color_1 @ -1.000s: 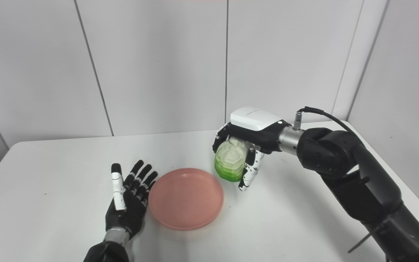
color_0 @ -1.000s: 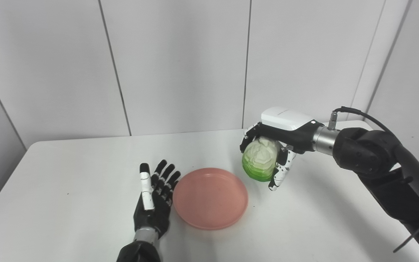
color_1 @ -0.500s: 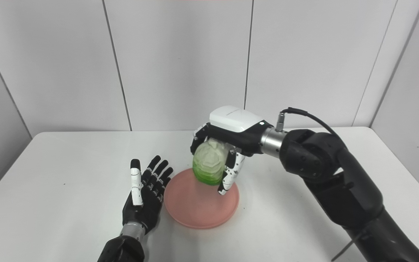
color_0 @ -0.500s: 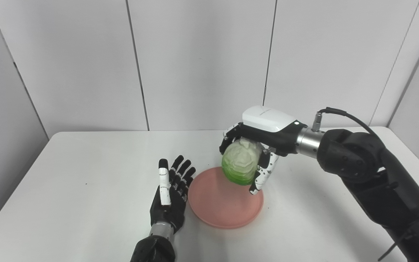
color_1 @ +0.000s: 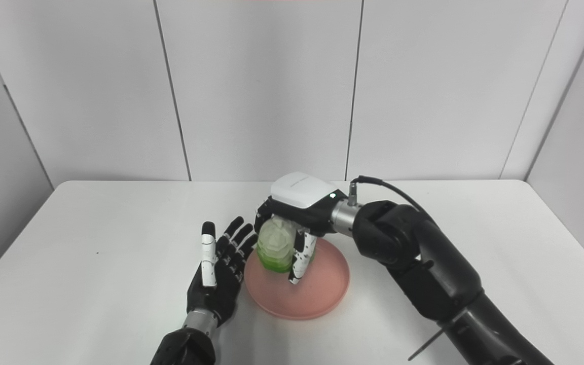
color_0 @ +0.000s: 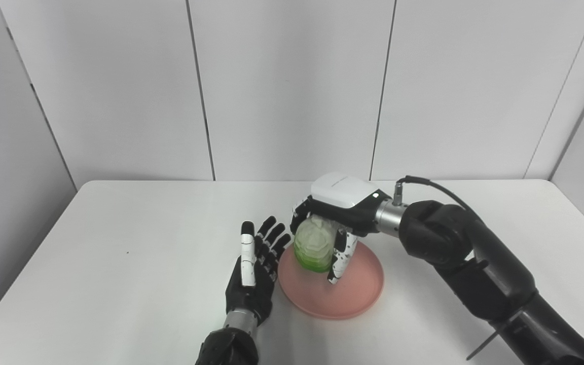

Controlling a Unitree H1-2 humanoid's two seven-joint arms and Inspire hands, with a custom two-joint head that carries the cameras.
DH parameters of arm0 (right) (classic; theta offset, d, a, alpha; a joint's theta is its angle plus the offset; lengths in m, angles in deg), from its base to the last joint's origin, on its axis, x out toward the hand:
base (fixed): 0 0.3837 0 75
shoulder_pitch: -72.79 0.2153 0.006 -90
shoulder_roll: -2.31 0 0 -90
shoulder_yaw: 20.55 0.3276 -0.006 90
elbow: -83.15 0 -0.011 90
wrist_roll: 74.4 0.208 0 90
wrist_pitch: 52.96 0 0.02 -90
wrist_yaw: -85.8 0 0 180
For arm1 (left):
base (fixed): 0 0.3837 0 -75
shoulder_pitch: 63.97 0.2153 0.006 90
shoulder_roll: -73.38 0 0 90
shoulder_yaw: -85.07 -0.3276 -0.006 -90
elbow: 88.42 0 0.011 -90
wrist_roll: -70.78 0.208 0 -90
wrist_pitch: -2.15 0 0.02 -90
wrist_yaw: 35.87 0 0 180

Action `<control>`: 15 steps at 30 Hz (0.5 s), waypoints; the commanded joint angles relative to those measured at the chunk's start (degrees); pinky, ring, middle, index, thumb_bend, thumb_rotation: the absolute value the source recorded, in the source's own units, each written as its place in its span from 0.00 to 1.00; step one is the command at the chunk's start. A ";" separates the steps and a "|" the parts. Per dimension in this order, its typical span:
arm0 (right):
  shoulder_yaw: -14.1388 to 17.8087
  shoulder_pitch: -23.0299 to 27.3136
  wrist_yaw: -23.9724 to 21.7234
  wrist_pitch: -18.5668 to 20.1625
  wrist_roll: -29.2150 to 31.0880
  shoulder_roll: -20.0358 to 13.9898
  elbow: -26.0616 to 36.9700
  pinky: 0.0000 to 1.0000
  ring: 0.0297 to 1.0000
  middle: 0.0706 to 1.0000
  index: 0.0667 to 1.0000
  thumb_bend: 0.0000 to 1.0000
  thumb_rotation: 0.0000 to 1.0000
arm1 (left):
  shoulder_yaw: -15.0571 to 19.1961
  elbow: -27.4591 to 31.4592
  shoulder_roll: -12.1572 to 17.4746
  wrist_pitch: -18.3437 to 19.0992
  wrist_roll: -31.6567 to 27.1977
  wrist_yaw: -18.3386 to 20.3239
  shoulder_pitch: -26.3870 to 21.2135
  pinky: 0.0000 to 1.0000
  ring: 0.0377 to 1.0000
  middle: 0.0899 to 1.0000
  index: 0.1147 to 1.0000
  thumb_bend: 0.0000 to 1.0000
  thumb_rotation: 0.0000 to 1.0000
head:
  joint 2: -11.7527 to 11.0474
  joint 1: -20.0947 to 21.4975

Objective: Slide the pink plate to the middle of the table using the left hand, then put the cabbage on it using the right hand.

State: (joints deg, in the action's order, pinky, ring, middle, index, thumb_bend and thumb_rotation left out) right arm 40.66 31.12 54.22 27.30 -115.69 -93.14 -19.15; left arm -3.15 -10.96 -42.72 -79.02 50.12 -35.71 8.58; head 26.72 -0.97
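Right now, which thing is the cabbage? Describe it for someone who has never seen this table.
Find the pink plate near the middle of the white table. Over its left part, the right hand grips the cabbage: a pale, layered ball, green at the bottom, the only green thing here.

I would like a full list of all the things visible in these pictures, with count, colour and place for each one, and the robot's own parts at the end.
table: one, white, fills the lower part of the view, in front of the wall.
wall: one, pale grey panels, behind the table.
plate: one, pink, near the middle of the table.
cabbage: one, green below and pale on top, over the plate's left part, inside the right hand.
left hand: one, black with a white strip, fingers spread, beside the plate's left rim, holding nothing.
right hand: one, black with a white back, closed on the cabbage from above.
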 commanded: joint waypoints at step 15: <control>1.77 1.21 6.58 -0.52 -3.15 0.55 -3.36 0.32 0.38 0.44 0.51 0.52 0.00 | -2.68 0.71 -2.82 2.98 2.43 -1.87 4.78 0.97 0.90 0.89 0.85 0.81 0.88 | 3.52 -0.08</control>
State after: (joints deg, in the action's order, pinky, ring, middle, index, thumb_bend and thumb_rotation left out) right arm 41.02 30.46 58.23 26.32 -118.66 -92.81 -22.84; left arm -5.97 -8.62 -42.55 -78.66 51.98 -35.80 10.89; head 30.23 -0.97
